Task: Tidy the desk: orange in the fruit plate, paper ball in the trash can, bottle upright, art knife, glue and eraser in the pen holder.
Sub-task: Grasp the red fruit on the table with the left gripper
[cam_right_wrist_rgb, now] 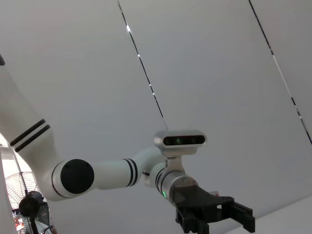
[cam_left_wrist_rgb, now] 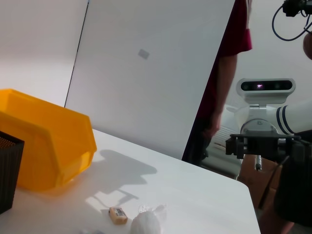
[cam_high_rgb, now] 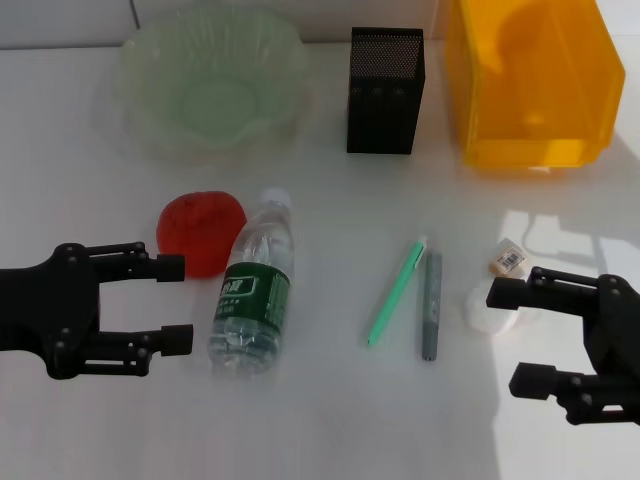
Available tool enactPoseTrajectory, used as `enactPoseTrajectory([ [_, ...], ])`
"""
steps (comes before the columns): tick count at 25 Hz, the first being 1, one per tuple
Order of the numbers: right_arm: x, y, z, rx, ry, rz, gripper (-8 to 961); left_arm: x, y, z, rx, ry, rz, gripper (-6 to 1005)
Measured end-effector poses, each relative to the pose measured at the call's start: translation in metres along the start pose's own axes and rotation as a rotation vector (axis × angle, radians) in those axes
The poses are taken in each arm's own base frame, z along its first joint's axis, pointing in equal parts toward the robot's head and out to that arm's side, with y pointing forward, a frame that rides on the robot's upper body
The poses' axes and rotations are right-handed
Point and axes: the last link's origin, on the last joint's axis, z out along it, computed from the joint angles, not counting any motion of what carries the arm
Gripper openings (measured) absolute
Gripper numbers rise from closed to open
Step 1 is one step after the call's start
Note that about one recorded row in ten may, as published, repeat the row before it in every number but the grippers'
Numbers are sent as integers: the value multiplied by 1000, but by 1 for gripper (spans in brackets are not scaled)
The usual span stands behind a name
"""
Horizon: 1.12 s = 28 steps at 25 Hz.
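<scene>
The red-orange orange (cam_high_rgb: pixel 200 232) lies on the white desk, touching the neck side of the bottle (cam_high_rgb: pixel 255 290), which lies on its side with its cap toward the fruit plate (cam_high_rgb: pixel 210 80). My left gripper (cam_high_rgb: pixel 185 303) hovers open just left of the bottle, its upper finger beside the orange. A slim green art knife (cam_high_rgb: pixel 395 293) and a grey glue pen (cam_high_rgb: pixel 431 305) lie side by side at mid-desk. The eraser (cam_high_rgb: pixel 509 260) and the paper ball (cam_high_rgb: pixel 480 310) sit at the right. My open right gripper (cam_high_rgb: pixel 502 337) has its upper finger over the ball. The pen holder (cam_high_rgb: pixel 385 90) and trash can (cam_high_rgb: pixel 530 85) stand at the back.
In the left wrist view the trash can (cam_left_wrist_rgb: pixel 48 146), eraser (cam_left_wrist_rgb: pixel 118 215) and paper ball (cam_left_wrist_rgb: pixel 146 224) show near the desk's edge, with a person in red standing beyond it. The right wrist view looks over to my left arm against a grey wall.
</scene>
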Motion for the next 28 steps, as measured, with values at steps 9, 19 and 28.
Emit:
enactPoseTrajectory([
  [9, -1, -5, 8, -13, -11, -11, 784, 0, 0, -4, 7, -1, 0, 797],
  [19, 6, -4, 7, 14, -33, 5, 785, 3, -21, -8, 170, 35, 38, 796],
  [28, 18, 0, 8, 38, -54, 15, 785, -18, -57, 12, 378, 49, 72, 796],
])
